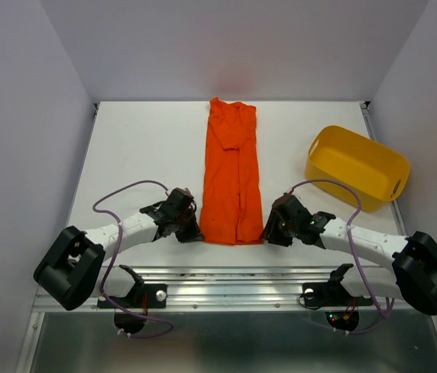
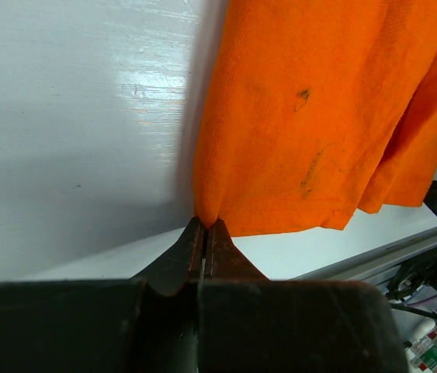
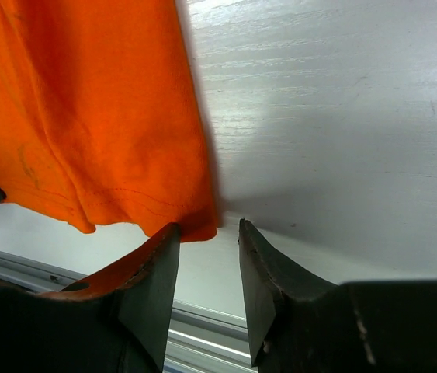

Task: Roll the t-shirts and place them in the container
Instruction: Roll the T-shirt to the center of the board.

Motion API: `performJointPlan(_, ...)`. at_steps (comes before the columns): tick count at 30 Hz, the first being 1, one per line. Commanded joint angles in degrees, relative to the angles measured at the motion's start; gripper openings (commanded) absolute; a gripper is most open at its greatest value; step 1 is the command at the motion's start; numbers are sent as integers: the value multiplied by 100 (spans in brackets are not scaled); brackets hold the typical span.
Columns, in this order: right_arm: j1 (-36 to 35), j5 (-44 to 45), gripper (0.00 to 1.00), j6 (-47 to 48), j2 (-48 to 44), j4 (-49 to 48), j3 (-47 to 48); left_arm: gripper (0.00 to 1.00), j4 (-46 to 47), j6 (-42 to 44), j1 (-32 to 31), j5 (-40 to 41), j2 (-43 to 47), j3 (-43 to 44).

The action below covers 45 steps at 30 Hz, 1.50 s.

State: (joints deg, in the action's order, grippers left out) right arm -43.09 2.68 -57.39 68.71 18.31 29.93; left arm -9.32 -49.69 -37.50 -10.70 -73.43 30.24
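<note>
The orange-red cloth t-shirt (image 1: 232, 175) is thin, matt fabric with a fine weave and a few dark smudges. The white table (image 1: 140, 148) is smooth, faintly glossy and finely streaked. The yellow plastic tub (image 1: 355, 167) looks smooth with a slight sheen. The left gripper (image 2: 206, 222) and right gripper (image 3: 208, 226) are dull black plastic. The silver rail (image 1: 226, 280) is bare metal.

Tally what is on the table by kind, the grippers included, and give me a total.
Orange t-shirt: 1
Yellow tub: 1
Grippers: 2 (left gripper, right gripper)
Total: 4
</note>
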Motion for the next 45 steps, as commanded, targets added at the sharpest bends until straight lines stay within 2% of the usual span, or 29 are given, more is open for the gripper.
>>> performJointPlan(1,38,101,41,-176,-182,-240,-31,0,-131,-23,-47,77,127,105)
performJointPlan(5,38,259,43,-247,-516,-231,4,0,-140,-23,-56,103,127,114)
performJointPlan(6,38,277,47,-212,-534,-231,21,0,-140,-23,-56,103,118,105)
performJointPlan(7,38,286,58,-194,-516,-231,56,0,-140,-23,-65,112,110,114)
performJointPlan(8,38,269,61,-168,-455,-222,65,0,-140,-23,-65,112,101,131)
performJointPlan(12,38,40,61,-124,-43,-345,66,0,-140,-5,-82,112,48,166)
performJointPlan(18,38,-127,43,-150,301,-582,-66,0,-158,-32,-100,121,48,202)
performJointPlan(21,38,-171,28,-98,301,-635,-67,0,-184,-41,-109,121,48,254)
performJointPlan(22,38,-171,17,-89,275,-635,-40,0,-210,-41,-118,129,48,272)
performJointPlan(25,38,-127,1,-80,143,-592,21,0,-315,-67,-118,164,92,403)
performJointPlan(35,38,514,1,43,-130,-82,636,0,-711,-85,-118,393,180,1089)
performJointPlan(45,90,963,1,342,379,112,1480,0,-861,73,-109,718,-364,2055)
